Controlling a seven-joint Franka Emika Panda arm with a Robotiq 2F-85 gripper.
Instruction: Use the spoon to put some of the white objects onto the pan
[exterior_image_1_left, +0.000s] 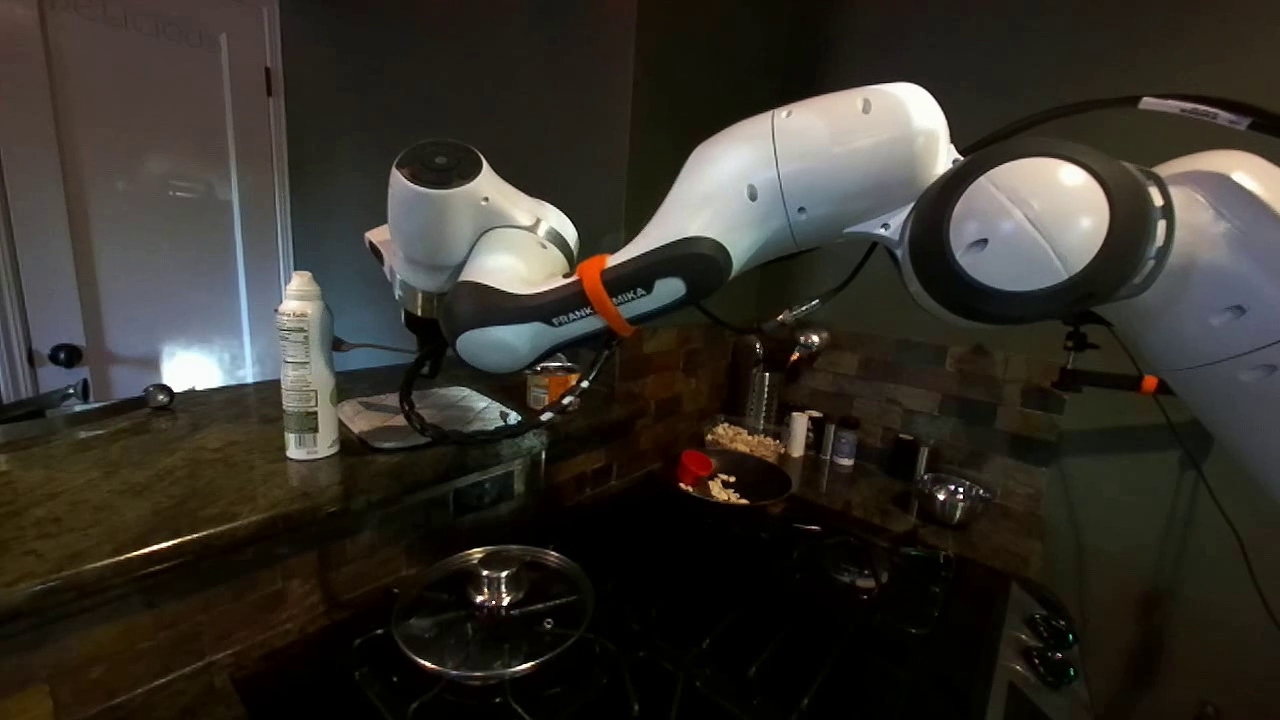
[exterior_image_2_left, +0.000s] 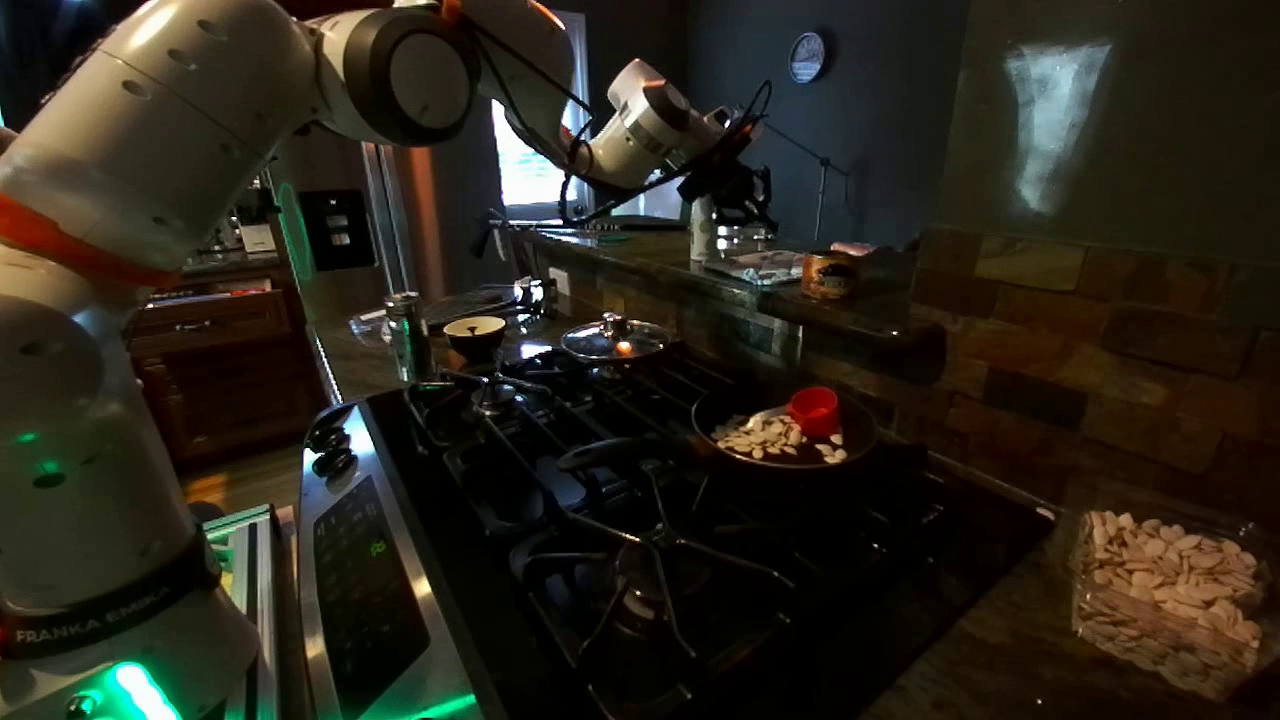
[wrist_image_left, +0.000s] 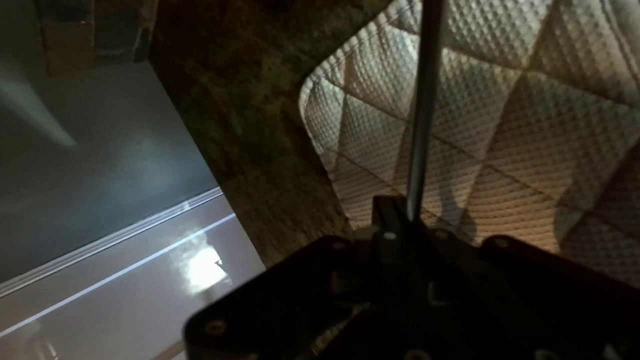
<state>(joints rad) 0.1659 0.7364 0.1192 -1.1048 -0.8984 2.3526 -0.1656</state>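
My gripper is shut on the thin metal handle of the spoon, above a pale quilted pad on the raised counter. In an exterior view the gripper holds the spoon roughly level. The spoon's end reaches the bottle's edge in that view; I cannot tell whether they touch. The gripper also shows in an exterior view. The dark frying pan stands on the stove below, with some white objects and a red cup in it. More white objects fill a clear container.
A white bottle stands beside the quilted pad. An orange can stands near the counter's end. A glass-lidded pot sits on the stove. Small jars and a metal bowl stand beyond the stove.
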